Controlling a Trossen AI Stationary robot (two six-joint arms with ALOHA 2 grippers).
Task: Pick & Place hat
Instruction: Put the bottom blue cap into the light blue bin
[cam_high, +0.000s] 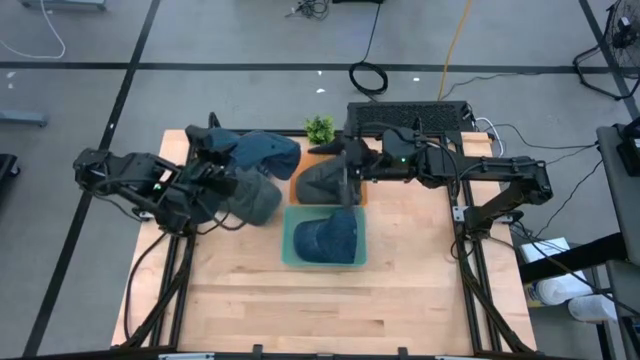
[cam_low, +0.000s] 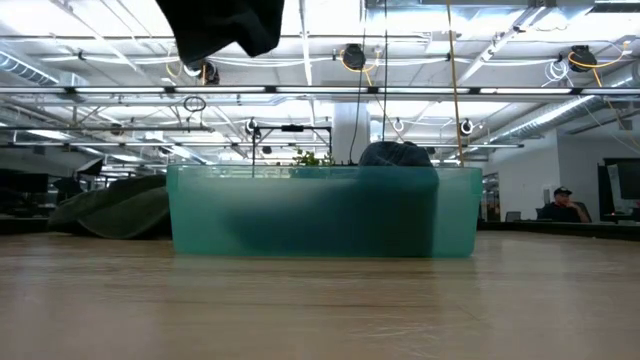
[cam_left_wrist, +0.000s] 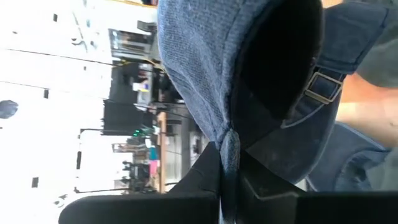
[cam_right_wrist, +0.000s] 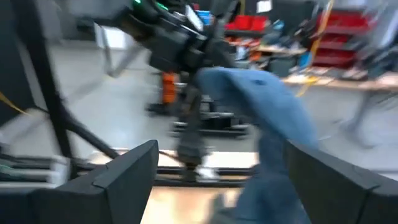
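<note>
My left gripper (cam_high: 222, 150) (cam_left_wrist: 229, 163) is shut on a blue denim cap (cam_high: 265, 152) (cam_left_wrist: 211, 68), raised over the table's far left part; the cap also shows in the low view (cam_low: 215, 25) and the right wrist view (cam_right_wrist: 261, 93). An olive hat (cam_high: 252, 196) (cam_low: 115, 205) lies on the table below it. A dark grey hat (cam_high: 322, 182) sits in an orange bin (cam_high: 296, 186). Another blue hat (cam_high: 328, 238) lies in a teal bin (cam_high: 290, 240) (cam_low: 320, 210). My right gripper (cam_high: 346, 166) (cam_right_wrist: 217, 180) is open over the orange bin and touches nothing. My left gripper pinches the blue cap's rim (cam_left_wrist: 229, 146) between its two fingers, where the cloth bunches into a narrow fold. The cap is lifted clear of the table. Its open underside and the back strap with a brass buckle (cam_left_wrist: 320, 87) face the wrist camera.
A small green plant (cam_high: 319, 128) stands at the table's far edge, next to a dark keyboard (cam_high: 408, 116). Bare wood (cam_high: 330, 310) stretches along the near half of the table. A person (cam_low: 562, 205) sits in the room far behind.
</note>
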